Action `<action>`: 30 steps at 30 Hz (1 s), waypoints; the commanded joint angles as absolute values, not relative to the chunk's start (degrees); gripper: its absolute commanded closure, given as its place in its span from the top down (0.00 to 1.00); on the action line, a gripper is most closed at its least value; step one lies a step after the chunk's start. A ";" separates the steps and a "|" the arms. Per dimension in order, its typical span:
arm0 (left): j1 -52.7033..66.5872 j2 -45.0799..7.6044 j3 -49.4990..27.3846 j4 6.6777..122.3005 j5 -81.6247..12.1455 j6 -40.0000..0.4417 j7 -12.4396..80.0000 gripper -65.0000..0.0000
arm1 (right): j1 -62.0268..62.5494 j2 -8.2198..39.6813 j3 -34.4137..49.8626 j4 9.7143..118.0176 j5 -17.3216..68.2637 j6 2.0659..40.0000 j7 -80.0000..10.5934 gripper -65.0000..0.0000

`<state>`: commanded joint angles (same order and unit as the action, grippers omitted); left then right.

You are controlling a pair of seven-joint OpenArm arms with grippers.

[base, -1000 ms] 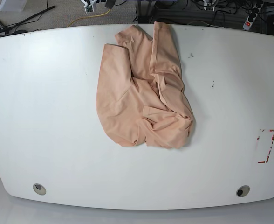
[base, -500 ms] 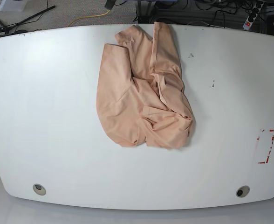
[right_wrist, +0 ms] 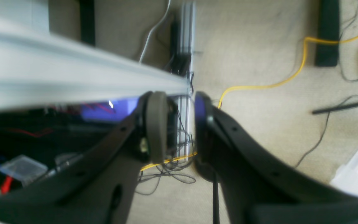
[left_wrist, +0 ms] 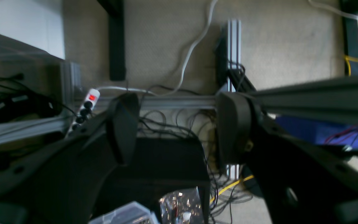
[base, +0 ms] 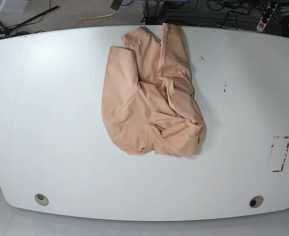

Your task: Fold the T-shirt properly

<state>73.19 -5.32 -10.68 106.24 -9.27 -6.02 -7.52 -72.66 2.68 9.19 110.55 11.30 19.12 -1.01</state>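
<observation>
Nothing on the table (base: 46, 123) has shifted: soft, limp T-shirt (base: 149, 103) lies crumpled, best pinched at its hem; left claw (left_wrist: 179, 127) spread, right claw (right_wrist: 180, 124) slightly parted, both empty.

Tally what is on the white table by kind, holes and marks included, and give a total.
T-shirt: 1
Round holes: 2
Red tape outline: 1
Small dark marks: 2
Total: 6

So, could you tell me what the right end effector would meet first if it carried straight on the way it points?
Probably the tangle of cables and the aluminium frame post on the carpet, though depth is unclear. Right end effector is nowhere near the T-shirt.
</observation>
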 joint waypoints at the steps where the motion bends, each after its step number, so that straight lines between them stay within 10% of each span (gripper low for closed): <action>1: 73.71 -5.32 -10.77 107.47 -9.63 -6.02 -7.52 0.57 | -73.45 2.68 9.19 112.04 11.56 19.12 -1.01 0.22; 30: 66.51 -5.14 -9.54 114.51 -9.89 -11.21 -7.60 0.57 | -58.77 6.02 9.10 116.09 16.22 19.12 -1.63 0.23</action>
<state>66.51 -5.14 -9.54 114.51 -9.89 -11.21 -7.60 -58.77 6.02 9.10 116.09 16.22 19.12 -1.63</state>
